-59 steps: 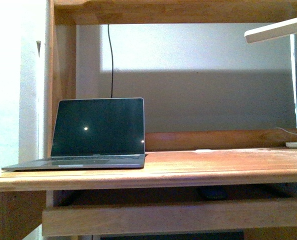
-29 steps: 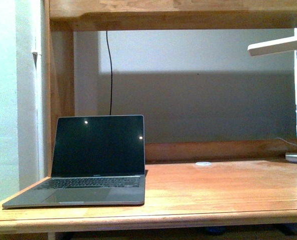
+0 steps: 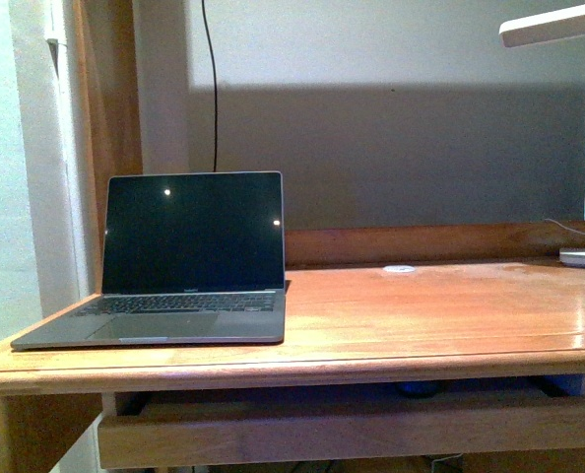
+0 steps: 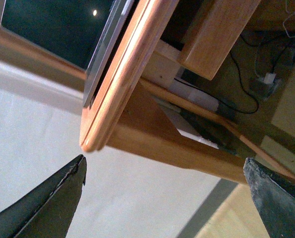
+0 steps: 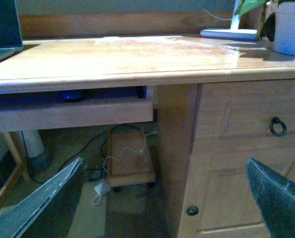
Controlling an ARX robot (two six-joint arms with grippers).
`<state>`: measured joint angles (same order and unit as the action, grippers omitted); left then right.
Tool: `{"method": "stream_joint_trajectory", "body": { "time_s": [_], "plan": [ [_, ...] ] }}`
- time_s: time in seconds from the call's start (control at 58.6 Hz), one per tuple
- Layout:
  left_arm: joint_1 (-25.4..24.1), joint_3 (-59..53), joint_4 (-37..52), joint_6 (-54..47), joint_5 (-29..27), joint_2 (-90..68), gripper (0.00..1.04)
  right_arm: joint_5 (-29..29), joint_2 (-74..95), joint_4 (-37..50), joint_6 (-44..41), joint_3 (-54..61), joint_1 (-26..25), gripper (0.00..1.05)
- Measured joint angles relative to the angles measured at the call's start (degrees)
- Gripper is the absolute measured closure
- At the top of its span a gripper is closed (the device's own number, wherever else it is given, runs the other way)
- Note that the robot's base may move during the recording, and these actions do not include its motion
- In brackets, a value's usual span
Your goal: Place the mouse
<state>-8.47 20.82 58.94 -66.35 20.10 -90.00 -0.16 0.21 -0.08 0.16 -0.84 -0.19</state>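
The mouse [image 5: 73,95] shows as a small dark domed shape lying in the pull-out tray [image 5: 68,118] under the wooden desk top. In the front view the mouse [image 3: 418,388] is a dim dark lump in the same tray [image 3: 342,434]. My right gripper [image 5: 165,163] is open and empty. It hangs low in front of the desk, well apart from the mouse. My left gripper [image 4: 165,166] is also open and empty, below the desk's left corner [image 4: 90,144]. Neither arm appears in the front view.
An open laptop [image 3: 189,261] stands on the desk's left part. A small white disc [image 3: 400,268] lies near the back. A lamp base [image 5: 229,33] and a pale plant pot [image 5: 291,29] sit at the right. Drawers [image 5: 252,119] fill the right side; cables and a wooden box [image 5: 130,158] lie on the floor.
The front view has shifted: the laptop and desk top sit higher in the frame than half a second ago, and the tray under the desk is back in view.
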Motion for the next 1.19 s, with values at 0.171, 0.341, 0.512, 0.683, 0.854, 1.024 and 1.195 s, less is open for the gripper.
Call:
{"method": "stream_joint_trajectory", "body": {
  "time_s": [0.171,0.341,0.512,0.683,0.854,1.024,1.195],
  "plan": [
    [1.1,9.0,0.8,-11.7,2.4,-10.9,0.08,0.0,0.0,0.0,0.0,0.0,0.0,0.07],
    [2.4,17.2,-0.6,-17.9,3.6,-18.3,0.08,0.0,0.0,0.0,0.0,0.0,0.0,0.07],
    [4.9,25.1,-2.1,-22.1,4.5,-26.2,0.08,0.0,0.0,0.0,0.0,0.0,0.0,0.07],
    [7.0,30.4,-2.1,-24.3,5.6,-31.7,0.08,0.0,0.0,0.0,0.0,0.0,0.0,0.07],
    [8.4,34.4,-2.9,-26.6,6.9,-35.5,0.08,0.0,0.0,0.0,0.0,0.0,0.0,0.07],
    [10.2,38.7,-2.8,-29.2,8.0,-39.3,0.08,0.0,0.0,0.0,0.0,0.0,0.0,0.07],
    [10.6,41.1,-6.6,-34.5,6.3,-41.4,0.08,0.0,0.0,0.0,0.0,0.0,0.0,0.07]
  ]
}}
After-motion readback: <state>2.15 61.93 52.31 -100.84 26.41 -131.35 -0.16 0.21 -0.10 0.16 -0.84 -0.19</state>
